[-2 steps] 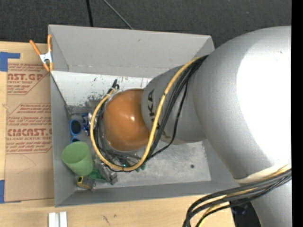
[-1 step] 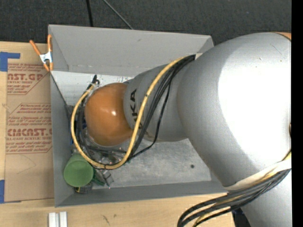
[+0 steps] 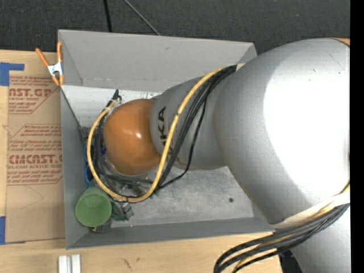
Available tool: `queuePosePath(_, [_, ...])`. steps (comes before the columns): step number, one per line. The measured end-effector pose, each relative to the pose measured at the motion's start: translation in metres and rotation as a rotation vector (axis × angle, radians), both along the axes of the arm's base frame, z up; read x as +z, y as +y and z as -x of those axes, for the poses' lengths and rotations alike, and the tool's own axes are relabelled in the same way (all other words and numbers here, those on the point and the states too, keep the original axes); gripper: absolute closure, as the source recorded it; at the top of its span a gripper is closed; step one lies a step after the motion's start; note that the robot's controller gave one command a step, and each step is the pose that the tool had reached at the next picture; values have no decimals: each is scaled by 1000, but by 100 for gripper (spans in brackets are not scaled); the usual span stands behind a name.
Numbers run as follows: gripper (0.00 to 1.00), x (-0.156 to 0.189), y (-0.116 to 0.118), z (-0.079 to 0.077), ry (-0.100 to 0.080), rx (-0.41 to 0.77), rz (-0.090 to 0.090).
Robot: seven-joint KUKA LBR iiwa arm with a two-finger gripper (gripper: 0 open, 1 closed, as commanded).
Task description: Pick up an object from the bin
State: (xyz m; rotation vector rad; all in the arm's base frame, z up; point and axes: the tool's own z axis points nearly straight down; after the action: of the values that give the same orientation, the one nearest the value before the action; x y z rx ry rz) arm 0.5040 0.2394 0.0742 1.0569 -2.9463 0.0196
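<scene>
Green round thing (image 3: 94, 208), a cap or a short cylinder seen end-on, lies in the bin's (image 3: 165, 53) near corner, just beside the tool (image 3: 120, 182) on its lower-left side, right at its fingers. From above it shows a circular face, so it points no way across the bin floor. Its long axis, if it has one, probably runs upward toward the camera, though its height cannot be judged. The small dark thing (image 3: 123, 211) just to its right is a finger of the tool, and a blue thing (image 3: 89, 166) lies against the wall to the tool's left. The tool is low in the bin under the orange cover (image 3: 128, 135) of the wrist, ringed by looped cables (image 3: 170, 152). How far open it is, and whether it has anything, cannot be told. The step looks like the descent or the grasp itself. The next move probably calls for closing, then lifting straight up clear of the walls. The arm (image 3: 273, 129) spans the bin from the tool's right.
</scene>
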Motion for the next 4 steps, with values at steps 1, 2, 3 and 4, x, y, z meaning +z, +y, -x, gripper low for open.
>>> queuePosePath(1, [100,155,-15,-13,-16,1,-20])
queuePosePath(2, [0,151,-14,-12,-9,2,-18])
queuePosePath(3, [0,48,-48,20,2,182,-16])
queuePosePath(4, [0,7,-68,-42,-19,567,-4])
